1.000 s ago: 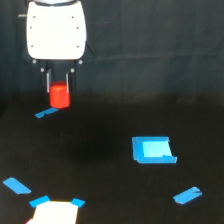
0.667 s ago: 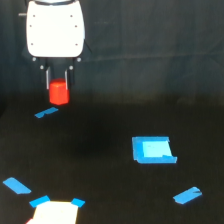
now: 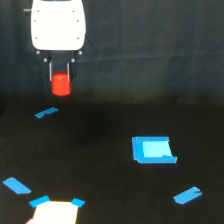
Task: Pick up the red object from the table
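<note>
Red object (image 3: 61, 84): clamped between the 2 fingers of the gripper (image 3: 60, 80), held clear above the table (image 3: 110, 165), over a blue tape strip (image 3: 46, 113); only upper part pinched, lower part protruding; risk judged: slipping out if grip loosens or arm jerks, dropping and rolling toward flat blue square piece (image 3: 152, 149).

Black table (image 3: 110, 165), blue tape strips (image 3: 187, 195)

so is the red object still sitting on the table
No, the red object hangs between the gripper fingers, clear above the table.
</note>
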Motion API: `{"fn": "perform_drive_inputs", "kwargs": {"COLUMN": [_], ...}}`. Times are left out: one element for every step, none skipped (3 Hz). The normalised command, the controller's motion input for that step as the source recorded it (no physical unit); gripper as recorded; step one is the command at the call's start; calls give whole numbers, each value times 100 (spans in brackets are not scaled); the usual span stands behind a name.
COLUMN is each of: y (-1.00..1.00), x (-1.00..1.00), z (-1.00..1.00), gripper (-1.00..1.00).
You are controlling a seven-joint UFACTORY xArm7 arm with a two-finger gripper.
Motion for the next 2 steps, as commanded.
{"fn": "perform_drive_inputs", "kwargs": {"y": [-14, -100], "x": [-41, 90], "z": [29, 20], "gripper": [-71, -46]}}
